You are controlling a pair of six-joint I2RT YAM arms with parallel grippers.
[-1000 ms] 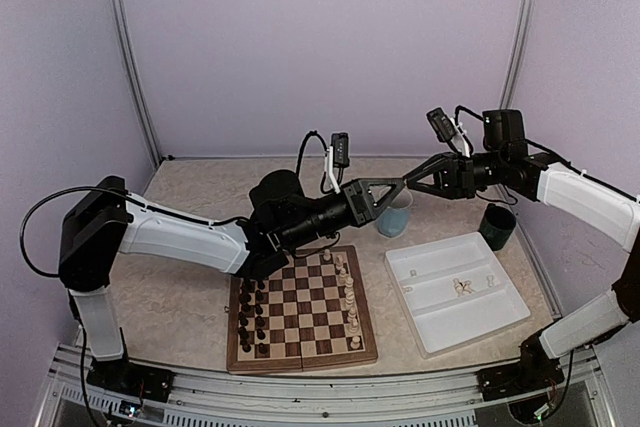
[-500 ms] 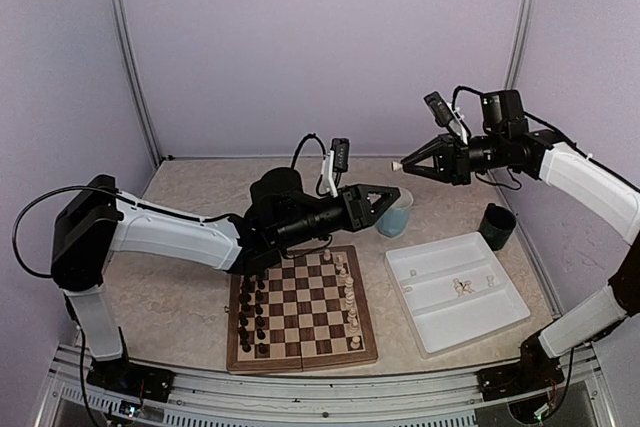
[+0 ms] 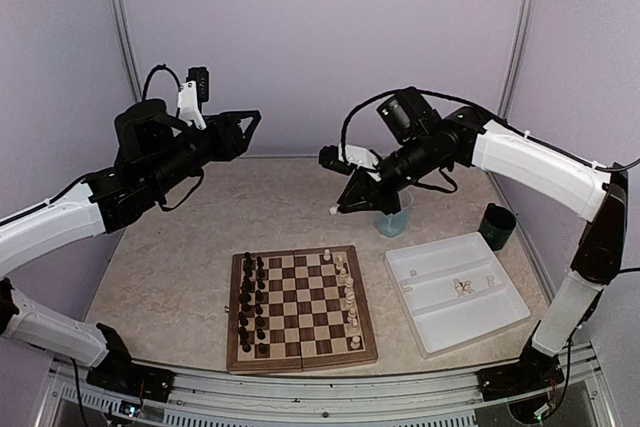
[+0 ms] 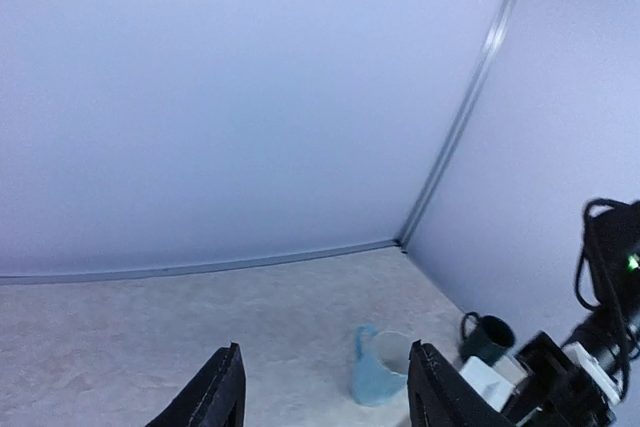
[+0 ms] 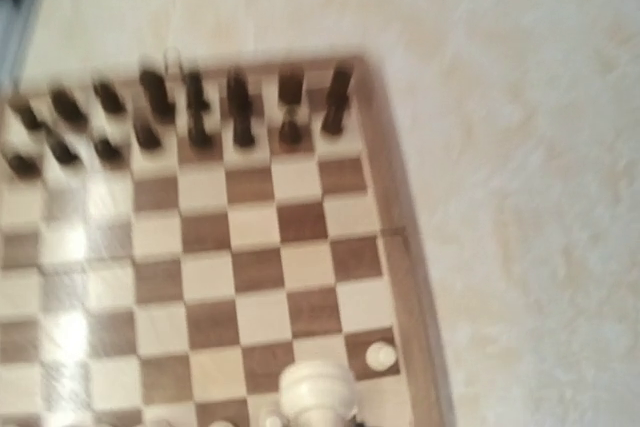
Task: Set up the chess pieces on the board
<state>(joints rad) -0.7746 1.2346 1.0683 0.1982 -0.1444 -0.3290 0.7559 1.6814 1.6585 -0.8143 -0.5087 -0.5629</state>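
Right gripper (image 3: 338, 207) clenched on white piece (image 5: 316, 387) beyond board (image 3: 300, 359) far edge; left gripper (image 3: 250, 132) released, empty. Next I lower onto vacant right-edge square.

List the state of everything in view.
left gripper: open, empty, raised.
right gripper: shut on a cream chess piece, in the air.
board: open, flat.
dark pieces: upright, two rows on the board.
tray: holds a few cream pieces.
blue cup: upright.
green mug: upright.

Left black two-finger gripper (image 3: 249, 125) gapes at upper left; right black two-finger gripper (image 3: 337, 209) angles down mid-frame, pinched.
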